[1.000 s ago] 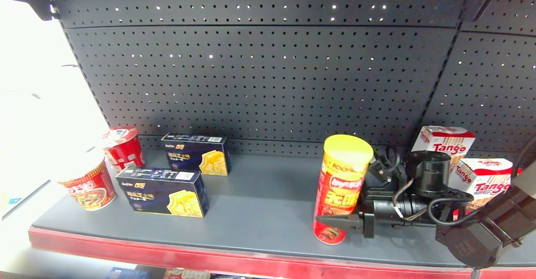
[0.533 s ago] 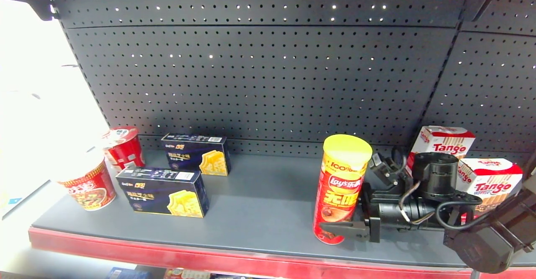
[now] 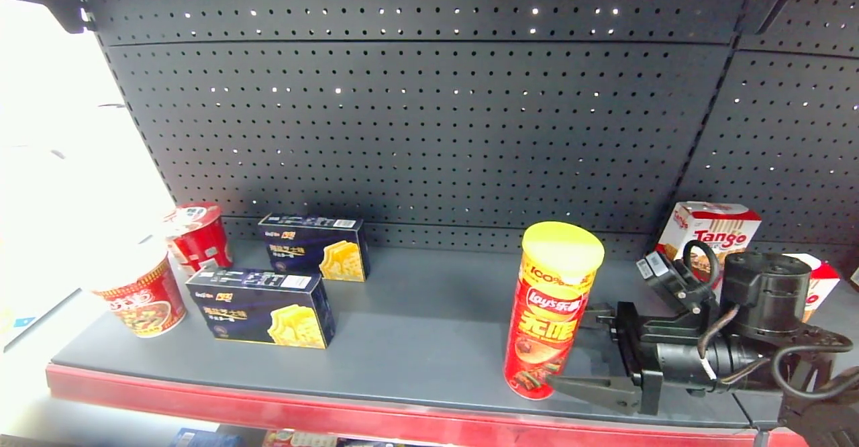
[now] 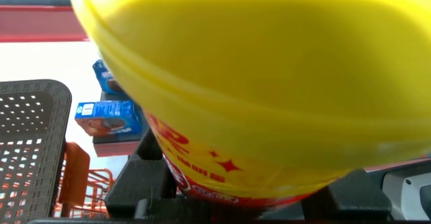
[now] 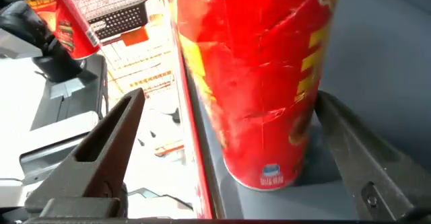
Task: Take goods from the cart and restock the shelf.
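Head view: a chips can (image 3: 553,313), red with a yellow lid, stands upright on the shelf (image 3: 416,339), right of centre and near the front edge.
Right end effector (image 3: 572,350): fingers spread apart, one on each side of the can's lower part, the near one clear of it.
Left end effector (image 4: 249,198): clamped on a second chips can (image 4: 256,83), with a black mesh basket (image 4: 27,136) beyond it.
Labels: yellow characters on red on both cans.
Left end of shelf: two noodle cups (image 3: 141,292) and two dark blue boxes (image 3: 265,306).
Far right: white-and-red boxes (image 3: 711,229).
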You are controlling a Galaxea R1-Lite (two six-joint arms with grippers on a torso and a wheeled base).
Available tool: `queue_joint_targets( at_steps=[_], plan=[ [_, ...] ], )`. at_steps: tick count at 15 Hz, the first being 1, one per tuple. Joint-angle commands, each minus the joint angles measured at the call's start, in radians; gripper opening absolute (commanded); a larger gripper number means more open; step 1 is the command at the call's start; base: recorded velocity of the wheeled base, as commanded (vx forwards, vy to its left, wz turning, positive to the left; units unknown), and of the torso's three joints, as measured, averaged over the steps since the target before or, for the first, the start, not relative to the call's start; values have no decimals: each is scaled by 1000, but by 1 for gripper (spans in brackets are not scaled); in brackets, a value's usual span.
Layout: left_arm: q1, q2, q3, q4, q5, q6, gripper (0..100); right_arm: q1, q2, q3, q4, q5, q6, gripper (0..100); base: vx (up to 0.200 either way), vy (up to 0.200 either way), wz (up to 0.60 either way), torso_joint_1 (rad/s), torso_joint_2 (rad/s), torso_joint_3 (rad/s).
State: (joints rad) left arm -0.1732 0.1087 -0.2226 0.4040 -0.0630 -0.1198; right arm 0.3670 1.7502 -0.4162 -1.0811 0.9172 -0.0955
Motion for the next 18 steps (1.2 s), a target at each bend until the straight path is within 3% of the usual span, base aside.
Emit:
queue_joint_targets(
  at_steps=[1,10,18],
  plan=[
    [0,0,2,-1,0,0,0,-49,-29,28,0,2,-26,100,0,0,0,0,0,0],
    [0,0,2,-1,-1,-1,0,-71,-74,46,0,0,-29,100,0,0,0,0,0,0],
    [0,0,2,-1,0,0,0,-125,-325,120,16,-57,-26,100,0,0,0,0,0,0]
  ],
)
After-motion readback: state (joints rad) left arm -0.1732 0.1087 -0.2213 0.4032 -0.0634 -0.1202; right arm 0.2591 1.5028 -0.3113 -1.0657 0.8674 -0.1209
